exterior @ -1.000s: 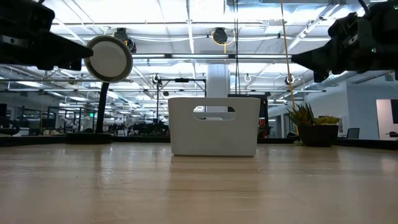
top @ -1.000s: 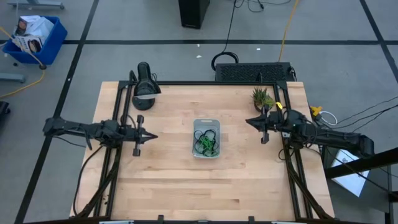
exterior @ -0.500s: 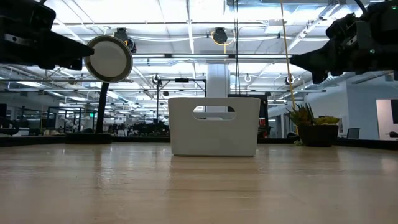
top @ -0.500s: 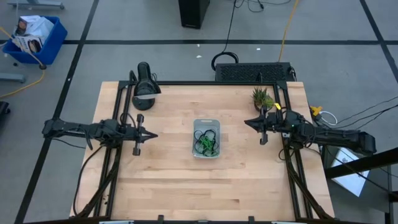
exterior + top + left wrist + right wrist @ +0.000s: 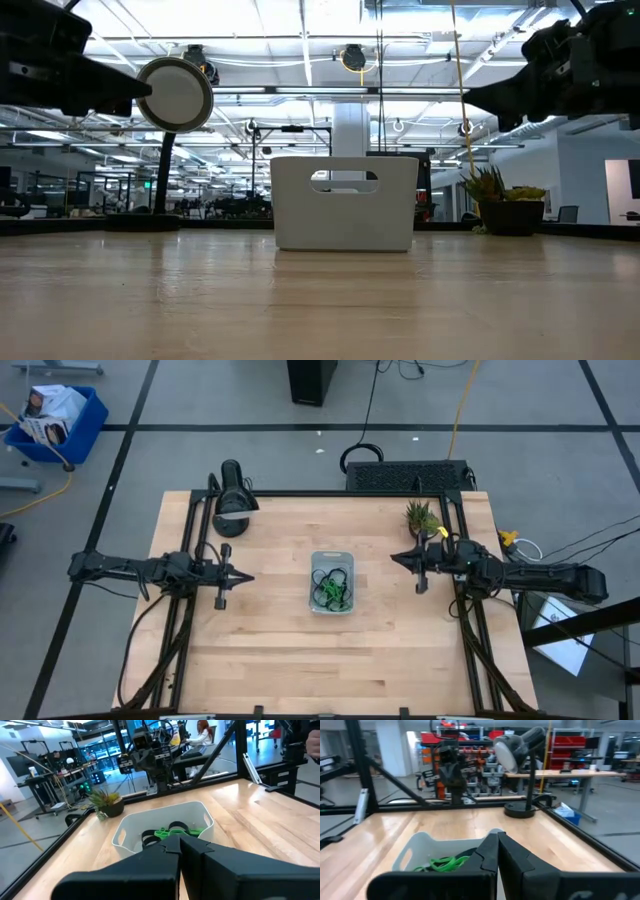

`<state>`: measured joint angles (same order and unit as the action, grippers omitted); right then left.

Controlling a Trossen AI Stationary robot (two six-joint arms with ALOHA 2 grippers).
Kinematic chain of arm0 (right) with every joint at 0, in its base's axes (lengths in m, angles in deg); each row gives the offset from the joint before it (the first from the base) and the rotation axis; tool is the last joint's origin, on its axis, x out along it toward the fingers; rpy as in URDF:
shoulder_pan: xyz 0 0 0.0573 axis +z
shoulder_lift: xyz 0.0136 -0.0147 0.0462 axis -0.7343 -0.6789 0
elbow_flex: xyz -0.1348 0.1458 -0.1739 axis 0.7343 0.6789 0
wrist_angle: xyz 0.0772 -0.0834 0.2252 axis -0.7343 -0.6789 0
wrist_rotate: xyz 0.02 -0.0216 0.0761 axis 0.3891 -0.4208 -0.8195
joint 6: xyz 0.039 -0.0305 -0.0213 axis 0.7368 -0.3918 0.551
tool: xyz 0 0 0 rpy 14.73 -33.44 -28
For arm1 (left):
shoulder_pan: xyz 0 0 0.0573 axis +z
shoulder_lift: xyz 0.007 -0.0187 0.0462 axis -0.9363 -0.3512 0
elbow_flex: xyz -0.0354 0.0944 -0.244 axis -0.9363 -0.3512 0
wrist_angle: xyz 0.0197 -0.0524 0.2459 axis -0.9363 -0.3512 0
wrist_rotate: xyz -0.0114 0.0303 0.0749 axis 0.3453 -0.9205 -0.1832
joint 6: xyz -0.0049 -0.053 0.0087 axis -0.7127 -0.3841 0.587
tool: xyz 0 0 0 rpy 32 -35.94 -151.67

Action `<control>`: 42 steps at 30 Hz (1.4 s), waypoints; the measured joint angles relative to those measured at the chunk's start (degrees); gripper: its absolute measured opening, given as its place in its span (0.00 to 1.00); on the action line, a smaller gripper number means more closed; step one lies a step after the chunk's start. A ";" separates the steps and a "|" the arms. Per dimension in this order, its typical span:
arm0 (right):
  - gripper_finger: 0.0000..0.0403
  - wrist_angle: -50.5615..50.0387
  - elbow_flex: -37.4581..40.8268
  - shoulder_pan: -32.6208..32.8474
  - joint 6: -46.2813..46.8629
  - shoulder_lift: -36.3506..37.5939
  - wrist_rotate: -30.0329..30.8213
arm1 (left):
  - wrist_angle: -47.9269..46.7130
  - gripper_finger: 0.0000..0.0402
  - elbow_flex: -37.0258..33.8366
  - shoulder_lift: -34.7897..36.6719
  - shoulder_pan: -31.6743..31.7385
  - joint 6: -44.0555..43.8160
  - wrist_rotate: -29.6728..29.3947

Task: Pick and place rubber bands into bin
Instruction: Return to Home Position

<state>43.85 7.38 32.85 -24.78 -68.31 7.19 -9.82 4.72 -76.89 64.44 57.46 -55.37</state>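
Looking down from above: a small translucent bluish plastic bin [image 5: 332, 554] is sitting mid-way across the pale wooden table [image 5: 300, 660]. Thin dark and light green rubber bands [image 5: 330, 588] are lying tangled inside it, and none is showing on the wood. The left gripper [image 5: 246, 577] is hovering well to the bin's left, the right gripper [image 5: 395, 558] well to its right, near a small potted plant [image 5: 421, 516].
Changing over the last second: the right arm is stretching out flatter, its tip easing slightly toward the bin. The left arm is holding its pose.
Low view: the bin is standing alone on the boards, with a round black desk lamp [image 5: 176, 94] behind and both arms hanging high.
Left wrist: the dark fingers [image 5: 140, 870] are pressing together, gripping nothing. Green bands are peeking over the bin wall.
Right wrist: the fingers [image 5: 535, 875] are likewise meeting, empty.
Reading the task: sorting is looking finished, and the arms are seemingly settling to rest.
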 joint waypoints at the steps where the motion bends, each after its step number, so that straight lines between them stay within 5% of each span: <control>1: 0.00 0.00 0.00 0.00 -0.02 0.00 0.50 | -0.17 0.00 0.00 -0.02 0.00 -0.02 -0.01; 18: 0.00 1.73 0.02 0.00 -0.39 0.00 1.22 | -0.54 0.06 0.00 -0.02 0.00 -1.05 -1.06; 30: 0.00 1.70 0.02 0.00 0.00 0.00 1.22 | -0.08 0.01 0.02 -0.02 0.00 -7.10 -1.06; 42: 0.00 1.70 0.04 0.00 0.00 0.00 1.22 | -0.06 0.13 0.02 -0.02 0.00 -6.86 -1.06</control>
<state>45.56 7.42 32.85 -24.78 -68.31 8.41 -9.88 4.74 -76.91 64.44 50.59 -56.43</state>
